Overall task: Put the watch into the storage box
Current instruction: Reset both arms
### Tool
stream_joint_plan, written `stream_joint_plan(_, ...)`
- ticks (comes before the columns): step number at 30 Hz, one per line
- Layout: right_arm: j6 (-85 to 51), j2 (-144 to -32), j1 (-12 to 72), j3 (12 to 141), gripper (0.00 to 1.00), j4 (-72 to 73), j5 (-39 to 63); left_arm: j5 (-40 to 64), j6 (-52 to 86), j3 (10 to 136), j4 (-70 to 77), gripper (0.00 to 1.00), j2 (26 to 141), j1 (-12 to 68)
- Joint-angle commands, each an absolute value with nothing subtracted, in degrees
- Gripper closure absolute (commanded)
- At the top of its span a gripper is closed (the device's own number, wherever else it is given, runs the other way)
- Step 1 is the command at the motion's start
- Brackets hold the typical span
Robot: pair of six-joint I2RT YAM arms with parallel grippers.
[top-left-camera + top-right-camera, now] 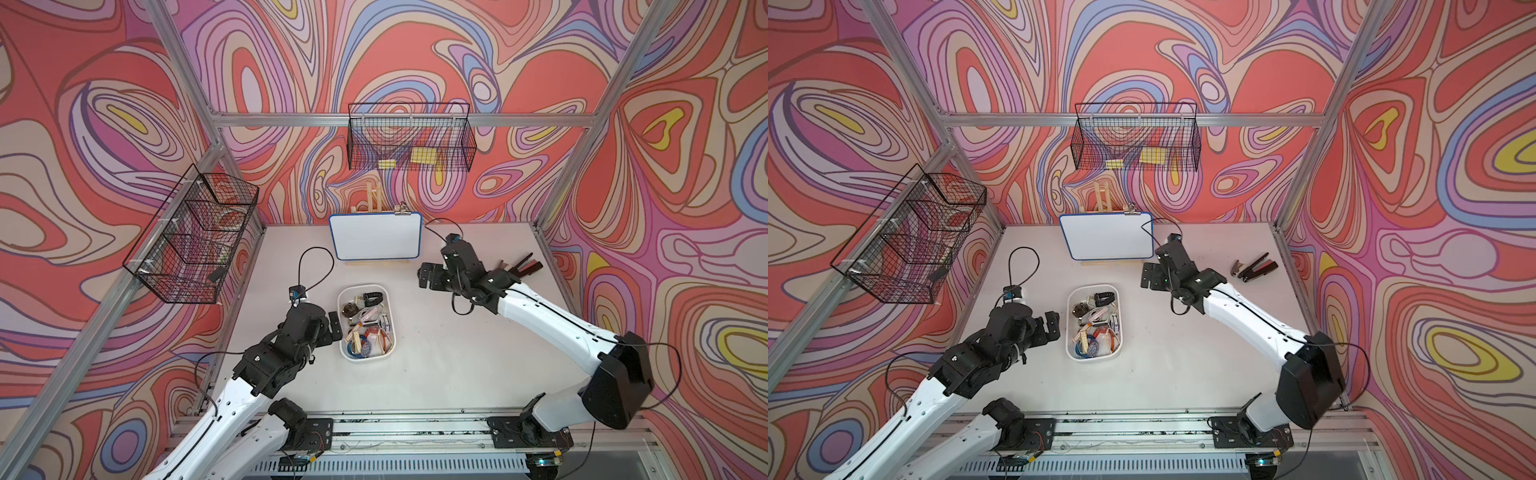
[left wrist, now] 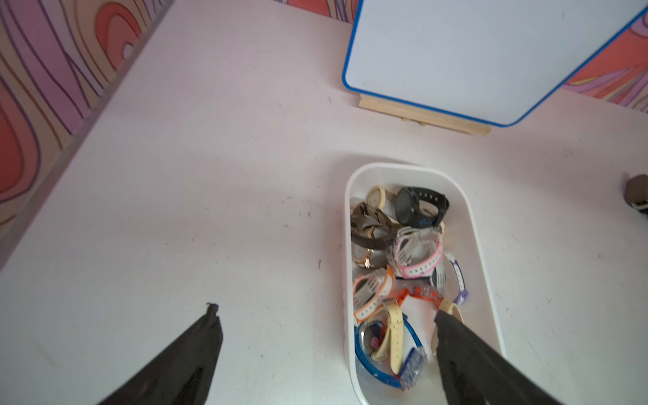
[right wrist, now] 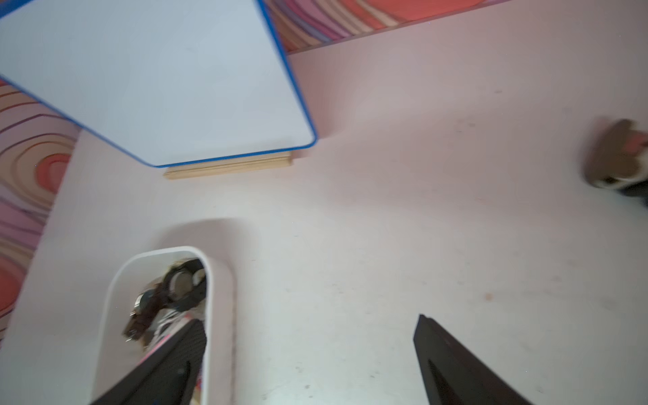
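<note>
Placing step looks done: both my grippers are hanging empty, jaws spread wide.
My left gripper is hovering just beside the shallow white plastic storage box; my right gripper is hovering over bare table near the blue-framed whiteboard. The black round-faced watch is lying inside the box at its far end, among coloured-strap watches. The blurred brown thing is probably a stapler, not a watch. I judge the next move is backing off without snagging the rim.
</note>
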State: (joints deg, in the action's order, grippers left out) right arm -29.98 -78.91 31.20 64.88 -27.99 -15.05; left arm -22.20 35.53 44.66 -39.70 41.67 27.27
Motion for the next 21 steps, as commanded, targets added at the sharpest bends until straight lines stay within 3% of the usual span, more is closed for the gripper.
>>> stream_joint_plan(1,-23.73,-70.32,29.71,56.54,0.02,-22.20,-30.05,-26.79,31.99,45.10,-32.36,0.00,43.66,20.86)
stream_joint_plan(4,-17.05,-62.46,26.14,45.00,0.02,-10.55,-35.83,-27.73,30.24,43.14,-25.23,0.00,46.03,15.23)
stream_joint_plan(10,-6.00,-56.21,17.20,28.70,0.02,9.64,-34.61,-36.39,15.81,32.70,-0.66,0.00,49.69,14.96)
stream_joint_plan(15,-1.98,-61.13,14.27,23.69,0.02,20.55,-33.68,-37.30,6.60,20.91,20.51,0.00,50.27,14.80)
stream_joint_plan(21,2.08,-71.68,13.61,20.76,0.02,37.26,-30.87,-38.63,-0.90,16.35,38.06,0.00,62.14,14.46)
